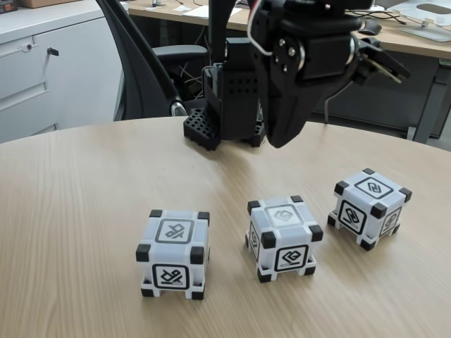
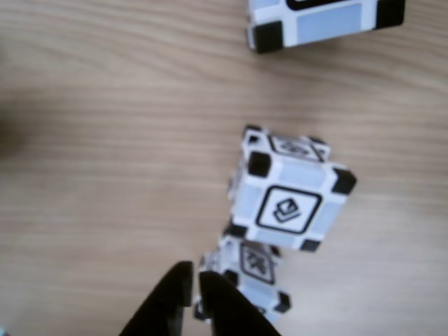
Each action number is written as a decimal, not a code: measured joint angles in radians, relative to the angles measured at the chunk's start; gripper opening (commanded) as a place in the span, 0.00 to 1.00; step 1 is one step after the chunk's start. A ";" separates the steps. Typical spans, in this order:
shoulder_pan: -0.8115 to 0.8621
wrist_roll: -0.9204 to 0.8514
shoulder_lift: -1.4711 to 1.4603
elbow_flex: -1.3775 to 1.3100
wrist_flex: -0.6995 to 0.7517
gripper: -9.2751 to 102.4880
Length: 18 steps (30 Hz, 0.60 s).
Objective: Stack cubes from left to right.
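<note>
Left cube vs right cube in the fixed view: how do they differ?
The left cube sits nearest the camera and looks larger; the right cube sits farther back and looks smaller. The left cube faces the camera almost squarely; the right cube is turned, showing a corner edge and two side faces. Their glyphs differ in pattern. Both are pale with black corner blocks, resting apart on the wooden table.

A middle cube (image 2: 290,201) sits on the wooden table (image 2: 105,140); another cube (image 2: 323,19) at one o'clock, a third (image 2: 253,276) at six, beside the seemingly closed gripper (image 2: 194,285).
</note>
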 measured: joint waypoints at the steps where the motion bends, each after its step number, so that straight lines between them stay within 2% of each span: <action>1: 0.000 0.000 0.000 0.000 0.000 0.08; 6: 0.000 -0.183 0.000 0.005 0.003 0.08; 18: 0.000 -0.216 0.000 0.005 0.003 0.08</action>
